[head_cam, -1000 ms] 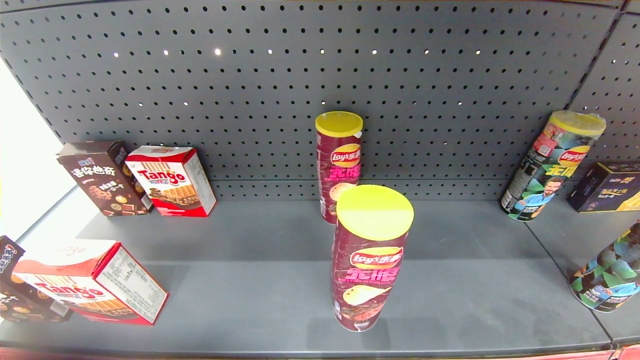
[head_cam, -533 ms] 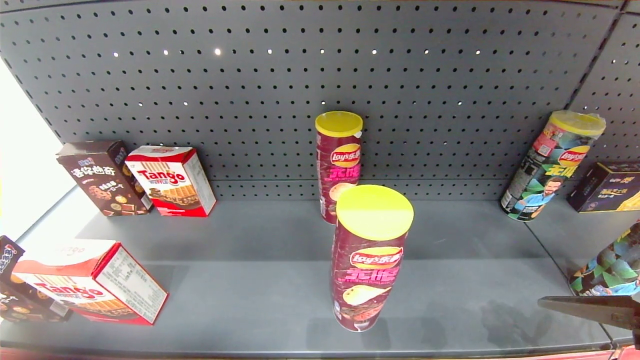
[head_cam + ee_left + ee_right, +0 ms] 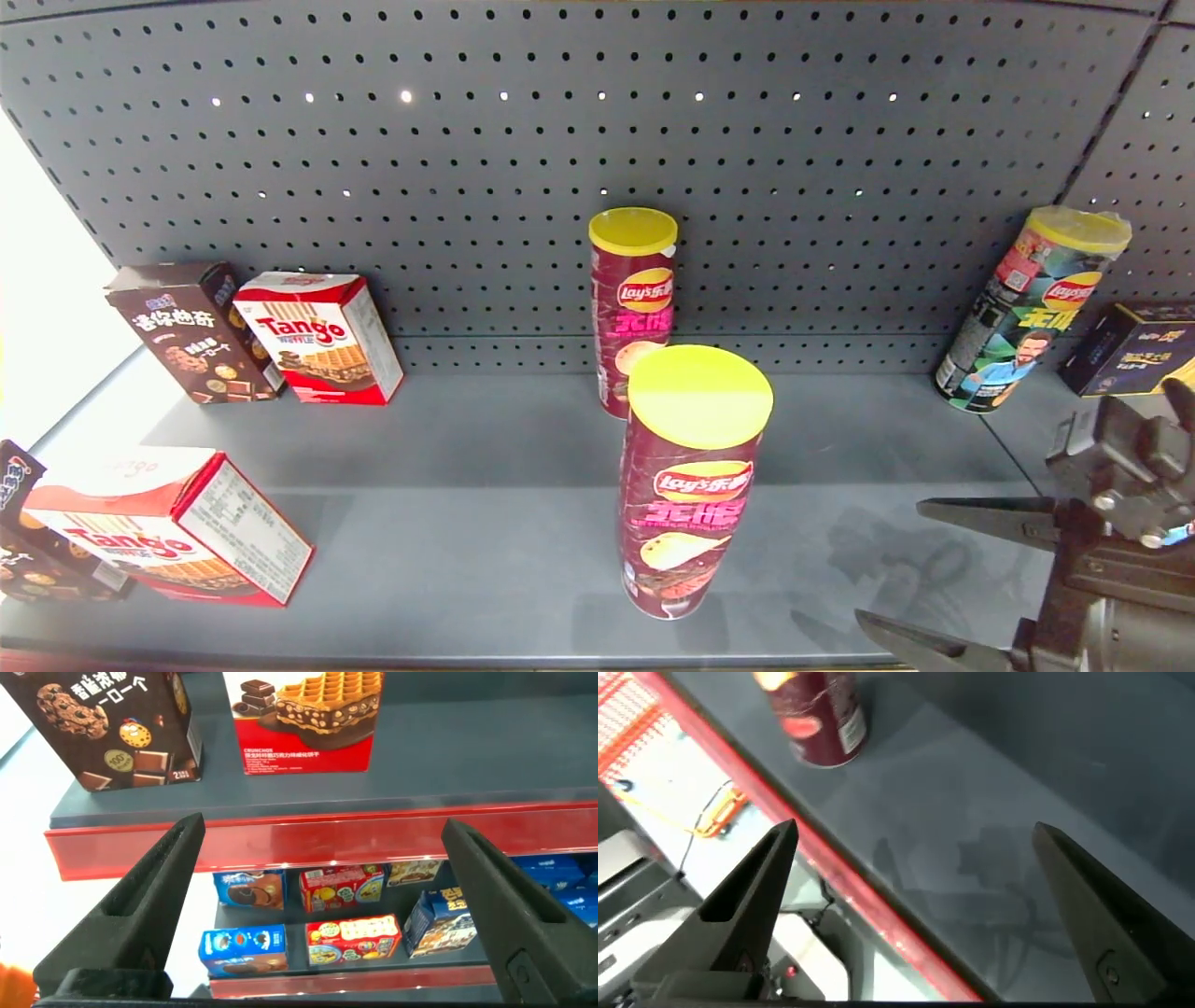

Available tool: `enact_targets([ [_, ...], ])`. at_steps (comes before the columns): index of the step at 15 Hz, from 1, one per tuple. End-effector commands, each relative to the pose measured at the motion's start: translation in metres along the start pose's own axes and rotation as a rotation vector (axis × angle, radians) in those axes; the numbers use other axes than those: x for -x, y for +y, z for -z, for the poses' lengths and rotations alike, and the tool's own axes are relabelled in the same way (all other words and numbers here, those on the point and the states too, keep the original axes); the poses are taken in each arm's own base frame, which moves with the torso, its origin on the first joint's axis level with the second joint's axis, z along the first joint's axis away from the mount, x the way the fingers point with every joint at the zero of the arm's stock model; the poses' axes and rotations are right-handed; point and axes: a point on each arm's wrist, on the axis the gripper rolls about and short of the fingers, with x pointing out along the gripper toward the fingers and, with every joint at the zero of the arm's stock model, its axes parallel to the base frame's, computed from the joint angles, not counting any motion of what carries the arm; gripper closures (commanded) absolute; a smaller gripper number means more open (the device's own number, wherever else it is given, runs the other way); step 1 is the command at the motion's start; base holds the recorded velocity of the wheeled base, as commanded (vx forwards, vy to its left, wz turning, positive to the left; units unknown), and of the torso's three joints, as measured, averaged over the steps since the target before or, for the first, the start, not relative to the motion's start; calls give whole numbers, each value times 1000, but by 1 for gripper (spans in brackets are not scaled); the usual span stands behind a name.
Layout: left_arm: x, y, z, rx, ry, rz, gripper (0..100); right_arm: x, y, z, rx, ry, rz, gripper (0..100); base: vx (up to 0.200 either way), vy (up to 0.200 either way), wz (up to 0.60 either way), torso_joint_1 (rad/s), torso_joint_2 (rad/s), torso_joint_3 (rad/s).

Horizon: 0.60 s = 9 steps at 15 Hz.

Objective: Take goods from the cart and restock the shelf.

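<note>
Behind the grey shelf [image 3: 467, 523], pegboard [image 3: 467, 140]; below, perhaps a cart [image 3: 621, 728].

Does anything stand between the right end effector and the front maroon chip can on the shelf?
Nothing visible does. Only bare shelf lies between the open right end effector and the front maroon chip can.

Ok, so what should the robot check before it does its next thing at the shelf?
1. Right tool open: ok, jaws spread wide.
2. Right tool carrying goods to shelve: not ok, it holds nothing.
3. Left tool open and empty: ok.
4. Front chip can upright and apart from the right tool: ok.
5. Bare room on the shelf for more goods: ok, wide gaps on both sides of the can.
</note>
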Motion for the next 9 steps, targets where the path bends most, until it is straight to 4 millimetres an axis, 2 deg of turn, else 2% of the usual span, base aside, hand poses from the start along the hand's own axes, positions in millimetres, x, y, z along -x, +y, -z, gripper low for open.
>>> enact_targets([
  [1, 0, 0, 0, 0, 3, 0, 0, -24, 0, -9, -1, 41, 3, 0, 0, 0, 0, 0, 0, 0],
  [2, 0, 0, 0, 0, 3, 1, 0, -33, 0, -15, -2, 46, 6, 0, 0, 0, 0, 0, 0, 0],
  [3, 0, 0, 0, 0, 3, 1, 0, -33, 0, -15, -2, 46, 6, 0, 0, 0, 0, 0, 0, 0],
  [4, 0, 0, 0, 0, 2, 1, 0, -46, 0, -23, -2, 54, 6, 0, 0, 0, 0, 0, 0, 0],
  [6, 0, 0, 0, 0, 2, 1, 0, -59, -3, -32, -7, 54, 17, 0, 0, 0, 0, 0, 0, 0],
  [9, 0, 0, 0, 0, 2, 1, 0, -71, -3, -41, -7, 49, 16, 0, 0, 0, 0, 0, 0, 0],
])
